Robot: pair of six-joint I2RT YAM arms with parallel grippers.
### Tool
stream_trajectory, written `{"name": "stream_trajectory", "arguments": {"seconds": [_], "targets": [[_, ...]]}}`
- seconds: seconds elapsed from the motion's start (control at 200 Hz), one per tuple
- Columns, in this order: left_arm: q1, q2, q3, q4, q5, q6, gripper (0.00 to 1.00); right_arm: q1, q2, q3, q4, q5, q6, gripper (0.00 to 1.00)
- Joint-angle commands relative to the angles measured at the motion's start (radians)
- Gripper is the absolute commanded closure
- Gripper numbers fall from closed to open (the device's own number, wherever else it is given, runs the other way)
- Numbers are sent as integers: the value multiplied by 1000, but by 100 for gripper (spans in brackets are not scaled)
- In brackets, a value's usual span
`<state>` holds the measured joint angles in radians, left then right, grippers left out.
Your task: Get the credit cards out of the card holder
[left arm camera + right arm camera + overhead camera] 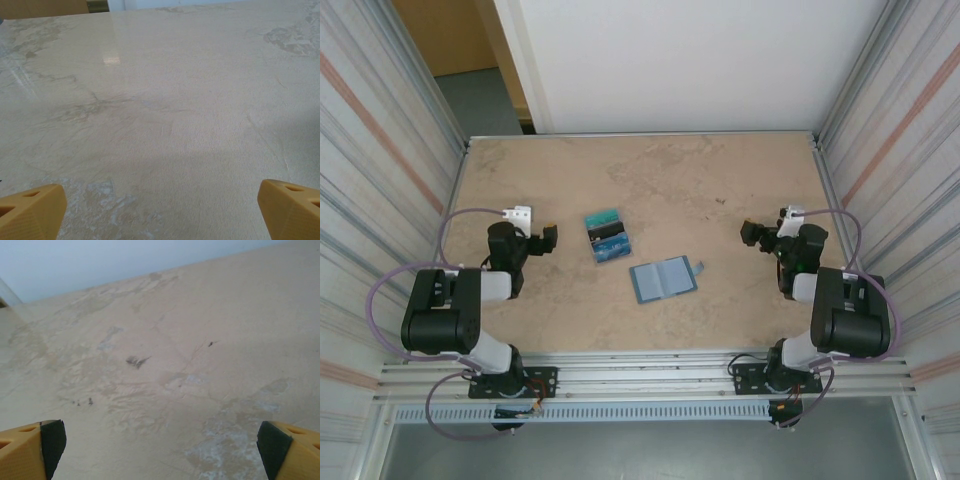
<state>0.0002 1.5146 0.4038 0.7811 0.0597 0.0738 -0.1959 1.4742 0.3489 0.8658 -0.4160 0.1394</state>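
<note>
From the top external camera, the beige, marble-patterned table (pixel 570 310) carries both of the task's things. The credit cards (pixel 608 236), thin plastic rectangles in teal-green, black and blue, lie overlapped in a short slanted row near the table's middle, with the teal one farthest from the arms and the blue one nearest. Just right of them and closer to the arm bases lies the card holder (pixel 663 278), a flat steel-blue bifold wallet spread open, its small closing tab (pixel 698 267) sticking out on the right edge. A narrow strip of bare table separates cards and holder. The left gripper (pixel 548 240) sits left of the cards and the right gripper (pixel 752 235) well right of the holder, each apart from both; from this height the jaw spacing is hard to read.

The left wrist camera settles that for its own arm. The left gripper (pixel 160 215) has its yellow fingertips (pixel 30 212) at opposite lower corners, spread wide over bare pale table with nothing between them.

The right wrist camera gives the same for the right gripper (pixel 160 450), whose yellow fingertips with black pads (pixel 52 440) stand wide apart and empty. Beyond them the table bears small dark marks (pixel 136 360).
</note>
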Motion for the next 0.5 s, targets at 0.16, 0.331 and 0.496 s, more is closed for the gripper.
{"name": "stream_trajectory", "arguments": {"seconds": [0.16, 0.331, 0.496], "targets": [[-1, -3, 7, 10, 6, -9, 1, -6, -1, -14, 36, -38, -27, 1], [-1, -3, 7, 10, 8, -9, 1, -8, 1, -12, 36, -44, -26, 1], [0, -4, 7, 10, 6, -10, 1, 3, -1, 0, 6, -24, -36, 1]]}}
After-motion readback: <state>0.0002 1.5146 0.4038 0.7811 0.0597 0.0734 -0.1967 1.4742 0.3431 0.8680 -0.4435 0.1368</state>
